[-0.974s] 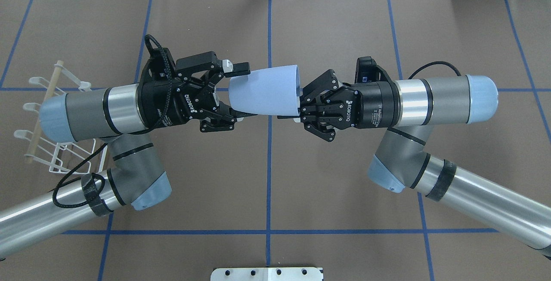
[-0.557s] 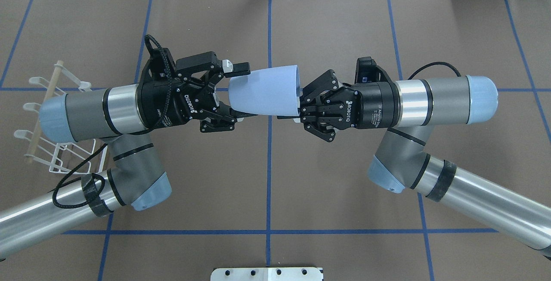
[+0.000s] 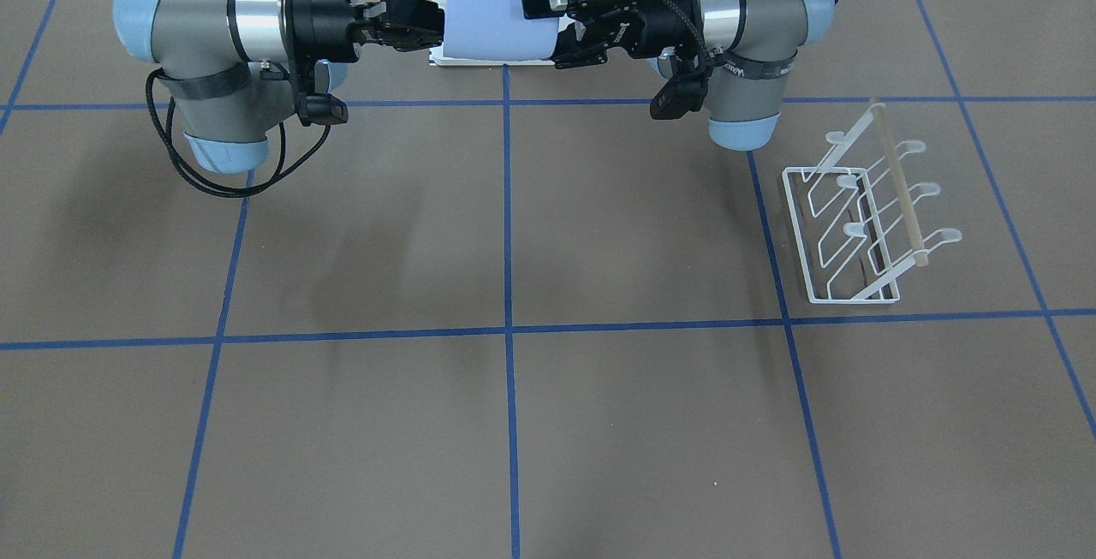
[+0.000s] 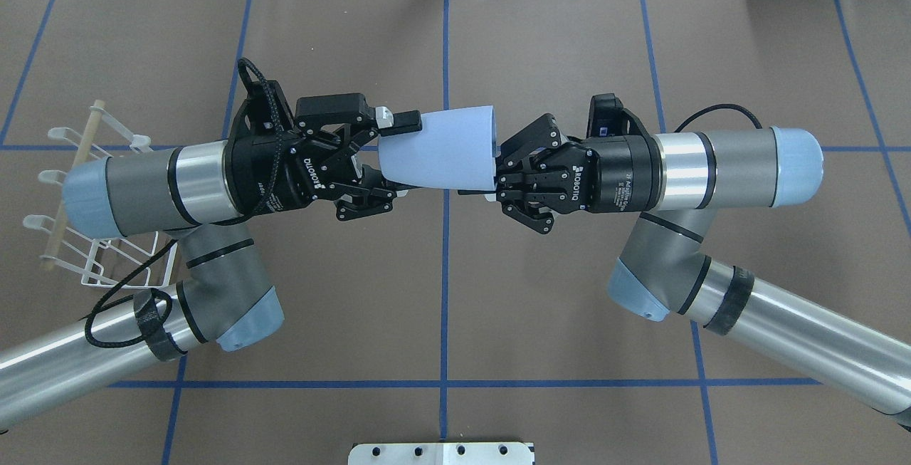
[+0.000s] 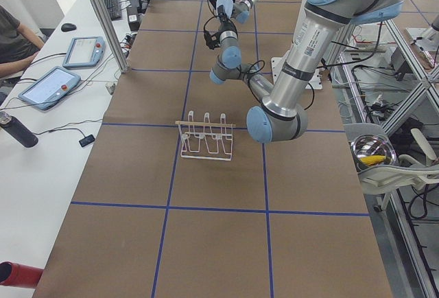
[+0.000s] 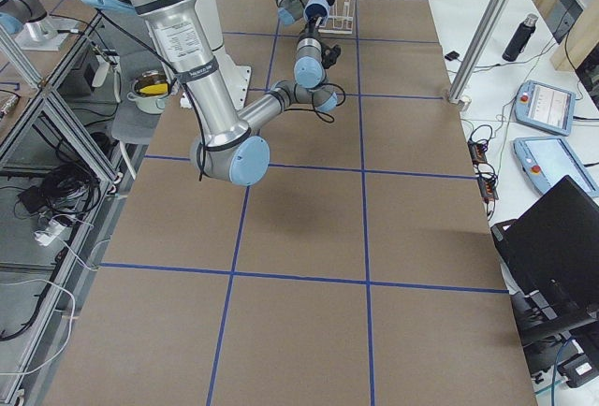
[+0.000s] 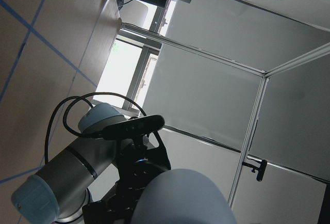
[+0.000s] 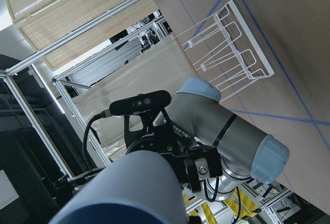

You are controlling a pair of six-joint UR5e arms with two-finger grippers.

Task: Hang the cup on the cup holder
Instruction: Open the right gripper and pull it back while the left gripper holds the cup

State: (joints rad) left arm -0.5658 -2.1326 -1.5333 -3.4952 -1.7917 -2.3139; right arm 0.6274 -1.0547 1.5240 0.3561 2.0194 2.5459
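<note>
The cup holder [image 3: 854,228] shows whole in the front-facing view and the left side view. It stands on the surface [image 4: 569,308] well apart from the cup [image 4: 445,152], out beyond the cup's narrow end. In the overhead view the left arm's wrist [image 4: 142,187] covers its middle, leaving the prong tips, part of the wooden rod and a corner of the base frame.

The cup lies on its side in the air above the surface. The right gripper [image 4: 495,179] is at the cup's wide mouth, jaws clenched on the rim. The left gripper [image 4: 396,157] is at the cup's narrow base, jaws closing on it from two sides.

Both wrist views cut the cup off at their lower edge. The mouth faces the right gripper, which hides most of the cup's inside. In the side views the cup is too small to make out.
</note>
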